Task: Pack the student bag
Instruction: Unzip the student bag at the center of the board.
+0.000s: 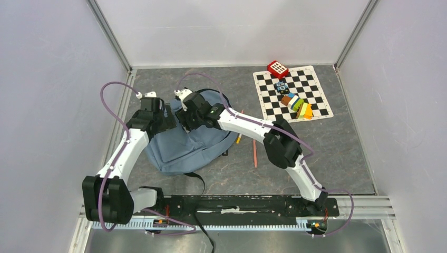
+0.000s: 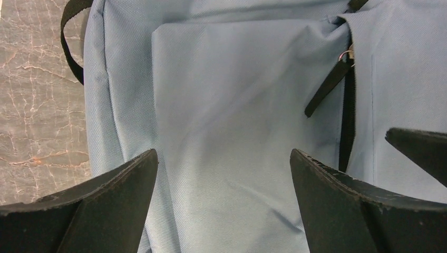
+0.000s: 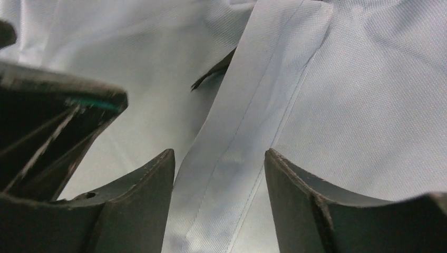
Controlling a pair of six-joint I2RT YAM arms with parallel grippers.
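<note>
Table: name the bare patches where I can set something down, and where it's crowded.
The biggest free patch is the near-right table, between the mat, the right arm and the rail. A narrower one lies far, between the bag and the mat. Crowded: the bag, with the left gripper and right gripper over it, and the mat's blocks.

Dark grey marbled table, walled on three sides. Student bag lies flat at about 9 o'clock from centre, black strap trailing toward 6. Checkered mat flat at 1 o'clock, in the far corner. Orange pencil near centre, pointing 12–6. Yellow pencil just beside the bag's 3 o'clock edge, partly hidden.
</note>
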